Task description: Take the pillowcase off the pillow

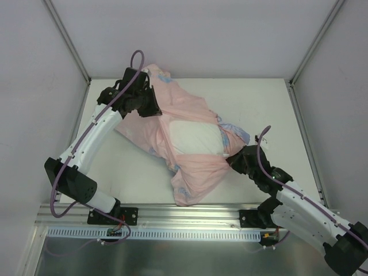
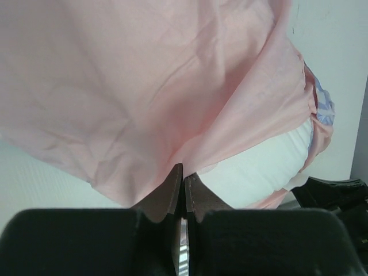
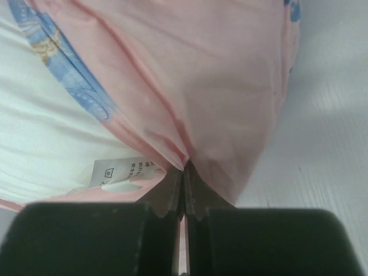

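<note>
The pink pillowcase [image 1: 184, 112] with blue print lies bunched across the middle of the table. The white pillow [image 1: 195, 138] shows through its open side. My left gripper [image 1: 154, 108] is at the cover's far left part, and its jaws are closed on a fold of pink fabric [image 2: 144, 103] in the left wrist view [image 2: 184, 172]. The pillow [image 2: 259, 169] bulges out just to the right there. My right gripper [image 1: 234, 158] is at the cover's near right edge, shut on a pinch of pink fabric [image 3: 230, 86] in the right wrist view [image 3: 184, 167], beside the pillow [image 3: 46, 132].
A white care label [image 3: 123, 169] hangs by the right fingers. The blue printed hem [image 3: 75, 75] runs along the opening. White walls with metal posts [image 1: 69, 40] close in the table [image 1: 259, 103]. A metal rail [image 1: 184, 215] runs along the near edge.
</note>
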Tool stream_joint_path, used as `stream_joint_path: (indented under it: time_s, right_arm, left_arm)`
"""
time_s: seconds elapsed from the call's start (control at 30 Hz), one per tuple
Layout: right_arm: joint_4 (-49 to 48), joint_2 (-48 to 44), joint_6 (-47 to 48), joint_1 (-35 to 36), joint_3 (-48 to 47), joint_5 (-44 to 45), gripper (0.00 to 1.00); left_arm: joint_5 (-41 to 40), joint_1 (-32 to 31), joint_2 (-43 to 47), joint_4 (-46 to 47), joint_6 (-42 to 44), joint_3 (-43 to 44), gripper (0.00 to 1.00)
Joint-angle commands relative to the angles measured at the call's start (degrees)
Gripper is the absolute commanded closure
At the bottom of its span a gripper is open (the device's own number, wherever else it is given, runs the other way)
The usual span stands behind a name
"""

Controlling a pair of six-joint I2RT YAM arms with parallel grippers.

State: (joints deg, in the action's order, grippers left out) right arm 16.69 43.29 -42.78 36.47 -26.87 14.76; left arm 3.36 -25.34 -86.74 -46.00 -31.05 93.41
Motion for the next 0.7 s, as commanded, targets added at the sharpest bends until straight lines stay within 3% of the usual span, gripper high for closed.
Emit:
stream_joint_path:
  time_s: [0.0, 0.13, 0.17, 0.23, 0.27, 0.37, 0.5, 0.67]
  right_arm:
    - [13.45, -1.8, -0.55, 2.45, 3.76, 6.14, 0.99]
    - [13.29, -1.81, 7.76, 4.39, -2.11, 5.38, 0.99]
    - [12.41, -1.11, 10.07, 4.92, -3.96, 4.84, 0.94]
    - [13.8, 2.49, 13.41, 6.59, -10.63, 5.71, 0.73]
    - [14.85, 3.55, 15.95, 7.12, -12.66, 6.5, 0.45]
    - [13.99, 5.31, 18.43, 7.57, -17.94, 9.05, 0.24]
    - [12.67, 8.47, 20.19, 7.48, -22.95, 12.3, 0.2]
    - [12.84, 20.42, 21.87, 5.64, -31.22, 10.73, 0.19]
  left_arm:
    - [-0.28, 8.81, 8.06, 2.84, -1.56, -0.5, 1.0]
    - [3.57, 9.0, 8.08, 3.28, -1.21, -1.82, 1.0]
    - [4.55, 8.73, 7.82, 3.54, -1.3, -2.43, 1.0]
    - [3.59, 7.5, 7.73, 4.16, -1.38, -4.71, 1.0]
    - [3.59, 7.41, 7.73, 4.51, -1.3, -5.51, 1.0]
    - [4.03, 7.41, 7.9, 5.39, -1.21, -8.15, 1.0]
    - [5.52, 7.06, 8.25, 6.71, -1.03, -10.17, 1.0]
    - [6.31, 6.01, 8.08, 7.24, -1.3, -11.14, 1.0]
